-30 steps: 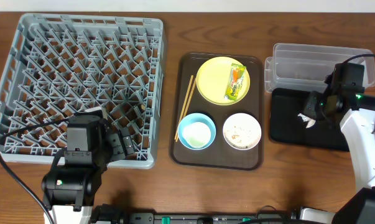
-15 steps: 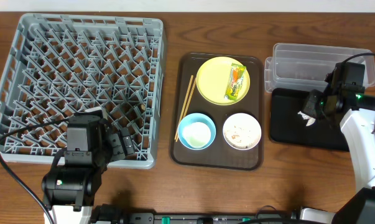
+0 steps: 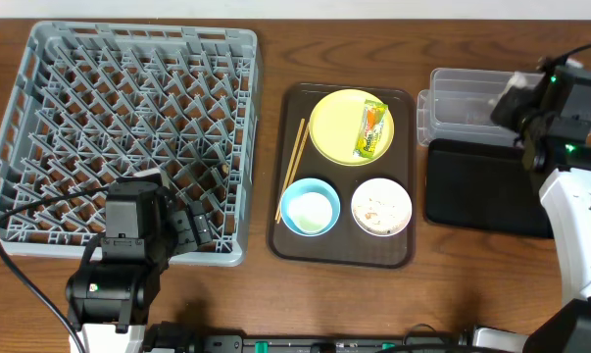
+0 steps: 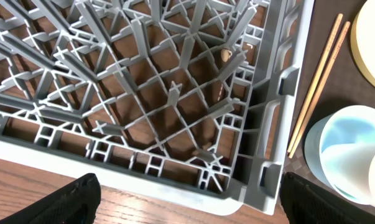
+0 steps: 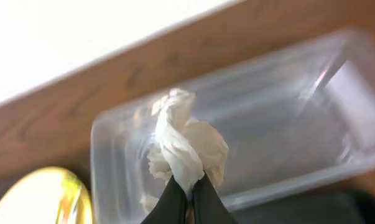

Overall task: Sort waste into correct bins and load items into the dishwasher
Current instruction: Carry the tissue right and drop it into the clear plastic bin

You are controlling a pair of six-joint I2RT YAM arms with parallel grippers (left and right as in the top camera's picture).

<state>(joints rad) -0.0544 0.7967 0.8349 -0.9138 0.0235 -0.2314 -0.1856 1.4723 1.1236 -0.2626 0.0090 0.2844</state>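
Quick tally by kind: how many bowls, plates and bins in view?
Bowls: 2, round light blue bowl, round white bowl
Plates: 1, round yellow plate
Bins: 2, clear plastic rectangular tub, shallow black rectangular tray
Total: 5

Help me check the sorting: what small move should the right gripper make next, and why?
Probably open the right gripper: it pinches the crumpled white tissue over the clear plastic rectangular tub, so releasing should drop it inside.

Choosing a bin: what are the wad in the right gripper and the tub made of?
The wad looks like soft, matte white tissue paper, crumpled into folds. The tub seems clear glossy plastic: see-through walls, glinting edges.
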